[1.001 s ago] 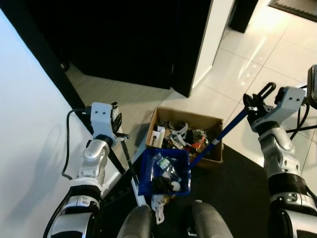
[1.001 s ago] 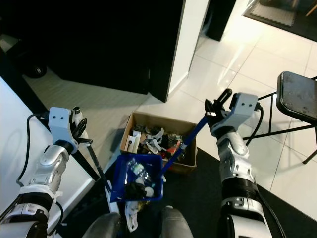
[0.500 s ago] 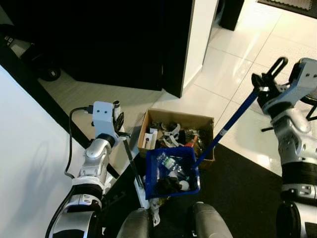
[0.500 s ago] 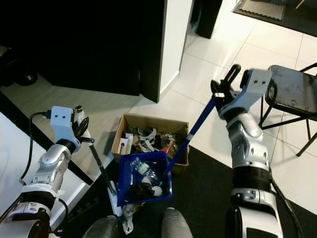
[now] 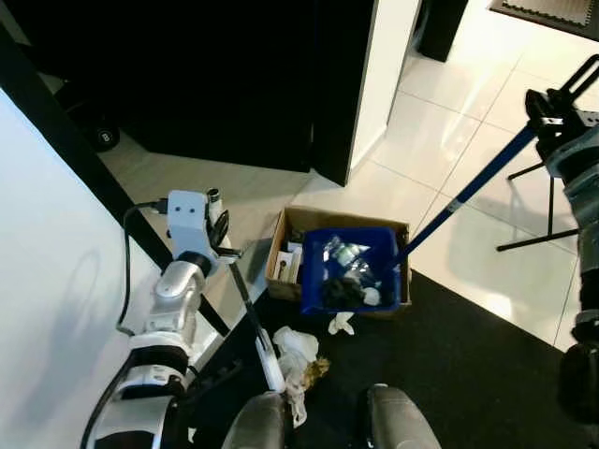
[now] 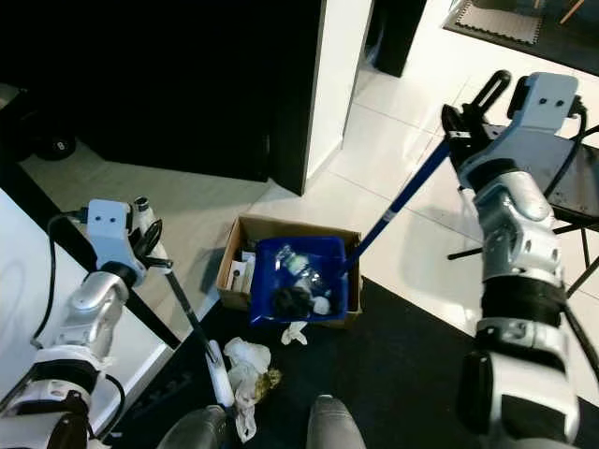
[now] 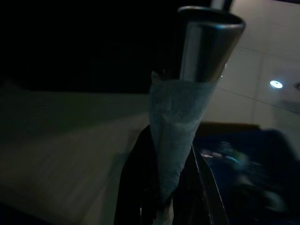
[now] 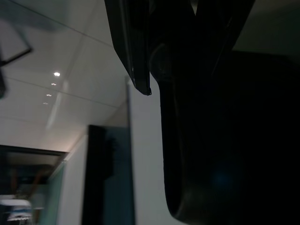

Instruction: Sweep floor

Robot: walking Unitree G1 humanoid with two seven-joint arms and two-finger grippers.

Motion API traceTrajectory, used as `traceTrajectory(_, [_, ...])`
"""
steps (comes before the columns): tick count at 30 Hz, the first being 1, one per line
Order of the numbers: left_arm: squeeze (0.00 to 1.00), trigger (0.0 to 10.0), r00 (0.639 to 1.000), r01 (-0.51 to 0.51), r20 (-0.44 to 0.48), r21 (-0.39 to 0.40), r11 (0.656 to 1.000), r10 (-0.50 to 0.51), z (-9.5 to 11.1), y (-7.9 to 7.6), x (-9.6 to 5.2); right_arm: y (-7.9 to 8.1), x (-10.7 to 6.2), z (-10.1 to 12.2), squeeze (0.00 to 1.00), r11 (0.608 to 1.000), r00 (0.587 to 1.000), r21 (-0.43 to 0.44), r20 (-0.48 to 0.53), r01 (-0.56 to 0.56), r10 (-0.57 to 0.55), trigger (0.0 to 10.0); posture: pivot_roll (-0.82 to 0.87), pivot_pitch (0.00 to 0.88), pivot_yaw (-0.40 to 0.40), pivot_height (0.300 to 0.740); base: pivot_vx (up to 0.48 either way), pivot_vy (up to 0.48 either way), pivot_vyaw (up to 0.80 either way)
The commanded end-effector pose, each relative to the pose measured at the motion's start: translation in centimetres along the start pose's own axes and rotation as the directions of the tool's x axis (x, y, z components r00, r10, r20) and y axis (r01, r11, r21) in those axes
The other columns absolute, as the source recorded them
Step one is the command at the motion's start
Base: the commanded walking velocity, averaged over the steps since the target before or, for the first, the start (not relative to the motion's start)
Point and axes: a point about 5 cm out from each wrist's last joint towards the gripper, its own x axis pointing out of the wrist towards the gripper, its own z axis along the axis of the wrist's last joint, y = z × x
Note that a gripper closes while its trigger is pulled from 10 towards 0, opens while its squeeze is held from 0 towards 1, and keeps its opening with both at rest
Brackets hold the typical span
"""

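Pale tiles [image 6: 393,122] run across the upper right of the room, meeting a dark mat [image 6: 402,374] close to the robot, while a white wall [image 5: 47,281] fills the left side and a black doorway opens at the top.

On the left, the left gripper [image 6: 154,251] is closed around the thin dark handle of a broom [image 6: 192,323]. That handle slants down to a white head [image 6: 221,385] resting on the mat. In the left wrist view the black fingers [image 7: 136,187] clamp a pale wrapped part of the handle below its metal end. Just beside the broom head lies a heap of crumpled white paper and scraps [image 6: 248,367] on the mat, and a smaller white scrap [image 6: 294,333] lies nearer the box.

In the middle, a cardboard box [image 6: 239,245] sits where the tiles meet the mat, with rubbish inside. A blue dustpan [image 6: 301,279] hangs over it, tilted, holding a plastic bottle, something dark and a white lump.

From the pan a long blue handle [image 6: 398,204] rises to the right, up to the right gripper [image 6: 459,126], which is clamped on its top end. Behind that arm stands a black chair [image 6: 580,201].
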Motion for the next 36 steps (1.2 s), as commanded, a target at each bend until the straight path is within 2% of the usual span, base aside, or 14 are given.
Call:
traceTrajectory(1, [0.0, 10.0, 0.998, -0.016, 0.068, 0.007, 1.0, 0.016, 1.4, 0.7, 0.2, -0.5, 0.1, 0.7, 0.0, 1.0, 0.999, 0.001, 0.033, 0.02, -0.021, 10.0, -0.03, 0.0, -0.007, 0.74, 0.0, 0.0, 0.0])
traceTrajectory(3, [0.0, 10.0, 0.996, -0.014, 0.083, -0.006, 1.0, 0.015, 1.6, 0.8, 0.2, -0.8, 0.2, 0.4, 0.0, 0.999, 0.999, -0.001, 0.026, 0.034, -0.034, 10.0, -0.03, 0.0, -0.005, 0.74, 0.0, 0.0, 0.0])
traceTrajectory(10, [0.0, 10.0, 0.994, 0.029, 0.109, -0.015, 0.999, -0.027, 1.7, -0.4, 0.1, -0.8, 1.0, -0.6, 0.0, 0.998, 0.998, 0.002, 0.006, 0.057, -0.057, 10.0, -0.01, 0.0, -0.005, 0.74, 0.0, 0.0, 0.0])
traceTrajectory(17, [0.0, 10.0, 0.993, 0.042, 0.109, -0.015, 0.999, -0.04, 1.5, -0.7, 0.0, -0.7, 1.7, 0.1, 0.0, 0.997, 0.995, -0.001, 0.062, 0.073, -0.073, 10.0, -0.01, 0.0, -0.008, 0.74, 0.0, 0.0, 0.0])
traceTrajectory(19, [0.0, 10.0, 0.993, 0.043, 0.109, -0.017, 0.999, -0.041, 1.4, -0.6, 0.0, -0.2, 2.1, 0.7, 0.0, 0.997, 0.994, -0.047, 0.095, 0.065, -0.06, 10.0, -0.01, 0.0, -0.007, 0.74, 0.0, 0.0, 0.0])
traceTrajectory(28, [0.0, 10.0, 0.993, 0.041, 0.107, -0.015, 0.999, -0.04, 1.4, -0.5, -0.2, 1.5, 2.8, 0.2, 0.0, 0.986, 0.997, -0.169, 0.081, 0.007, 0.007, 10.0, 0.0, 0.0, -0.014, 0.74, 0.0, 0.0, 0.0])
traceTrajectory(31, [0.0, 10.0, 0.994, 0.029, 0.108, -0.015, 0.999, -0.027, 1.3, -0.1, -0.6, 3.2, 3.3, -0.2, 0.0, 0.952, 0.994, -0.304, 0.089, -0.025, 0.055, 10.0, 0.01, 0.0, -0.023, 0.74, 0.0, 0.0, 0.0])
traceTrajectory(36, [0.0, 10.0, 0.994, 0.02, 0.109, -0.016, 1.0, -0.018, 1.2, 0.0, -0.7, 3.8, 3.5, -0.2, 0.0, 0.942, 0.993, -0.334, 0.102, -0.029, 0.067, 10.0, 0.01, 0.0, -0.028, 0.74, 0.0, 0.0, 0.0])
